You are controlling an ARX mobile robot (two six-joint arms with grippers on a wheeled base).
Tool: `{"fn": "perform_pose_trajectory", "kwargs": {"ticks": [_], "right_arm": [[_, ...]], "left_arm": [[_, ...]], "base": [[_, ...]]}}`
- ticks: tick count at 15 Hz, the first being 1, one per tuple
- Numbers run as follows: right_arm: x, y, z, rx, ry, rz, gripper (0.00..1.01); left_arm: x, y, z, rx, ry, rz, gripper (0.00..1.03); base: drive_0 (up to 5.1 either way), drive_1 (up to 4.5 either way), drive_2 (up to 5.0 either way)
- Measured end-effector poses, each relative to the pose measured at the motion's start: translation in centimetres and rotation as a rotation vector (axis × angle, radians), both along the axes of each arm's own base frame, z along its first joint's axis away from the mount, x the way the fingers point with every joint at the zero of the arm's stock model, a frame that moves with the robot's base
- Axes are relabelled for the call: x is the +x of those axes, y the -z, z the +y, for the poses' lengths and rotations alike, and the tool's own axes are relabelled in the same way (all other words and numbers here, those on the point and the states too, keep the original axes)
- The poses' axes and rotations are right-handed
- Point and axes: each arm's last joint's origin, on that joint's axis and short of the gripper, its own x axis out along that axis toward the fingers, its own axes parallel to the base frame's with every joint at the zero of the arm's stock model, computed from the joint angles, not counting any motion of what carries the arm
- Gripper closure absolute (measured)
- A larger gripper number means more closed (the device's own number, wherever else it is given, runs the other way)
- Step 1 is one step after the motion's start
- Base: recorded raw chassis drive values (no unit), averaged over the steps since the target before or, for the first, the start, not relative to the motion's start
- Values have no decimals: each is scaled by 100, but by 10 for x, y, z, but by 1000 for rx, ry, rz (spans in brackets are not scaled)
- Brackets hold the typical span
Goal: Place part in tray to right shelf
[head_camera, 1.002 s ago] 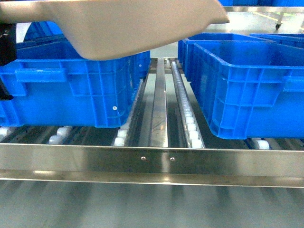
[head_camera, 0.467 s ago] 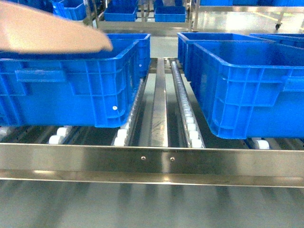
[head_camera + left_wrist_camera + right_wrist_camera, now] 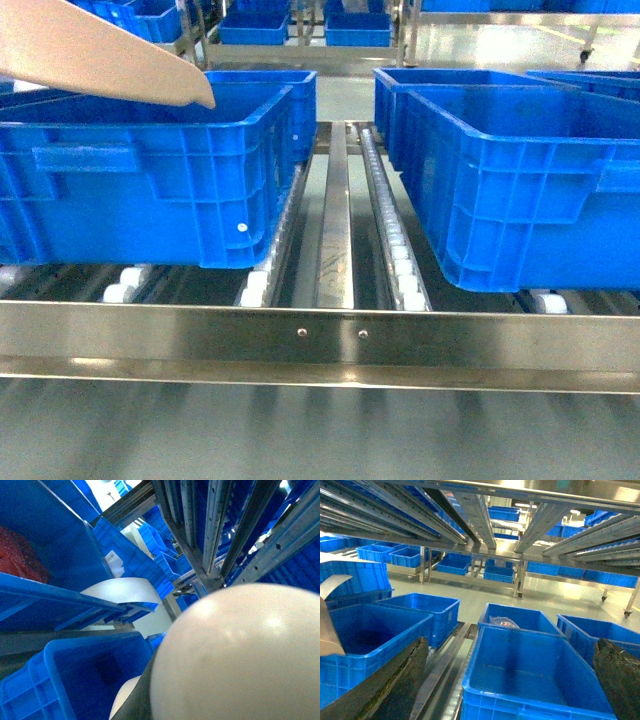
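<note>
I see the tray (image 3: 100, 60) hanging tilted over the left blue crate (image 3: 150, 190) on the right shelf (image 3: 320, 335), not yet set down. No part visible; left fingers hidden behind it, state unknown. Right fingers (image 3: 395, 685) spread wide, empty.

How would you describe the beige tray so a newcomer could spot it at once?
Start at the steel shelf with its roller tracks and blue crates. Look to the front left crate: the tray hangs over its rim at the head view's top left. It is the only beige, smooth, scoop-shaped thing among the blue ribbed boxes.
</note>
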Motion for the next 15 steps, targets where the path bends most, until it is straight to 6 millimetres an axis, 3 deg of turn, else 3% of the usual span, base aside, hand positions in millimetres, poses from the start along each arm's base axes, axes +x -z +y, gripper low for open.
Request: {"fn": "perform_pose_trajectory", "kwargs": {"ticks": [7,9,10,11,12,15], "right_arm": [[0,0,0,0,0,-1,3],[0,0,0,0,0,-1,3],[0,0,0,0,0,0,3],[-2,3,-4,-1,47,128,12],[-6,13,-15,29,84,208,25],[-19,62,-39,87,89,266,67]], "left_arm": [[4,-27,-24,9,134,-187,89],[8,-44,-42,67,218,-286,89],[9,-58,-45,205,306,-138,89],[-12,-54,-42,444,453,72,89],[-37,-32,-34,645,524,233,89],[-83,8,-22,874,510,231,89]], "base": [[0,0,0],[0,0,0],[0,0,0],[0,0,0],[0,0,0],[0,0,0]]}}
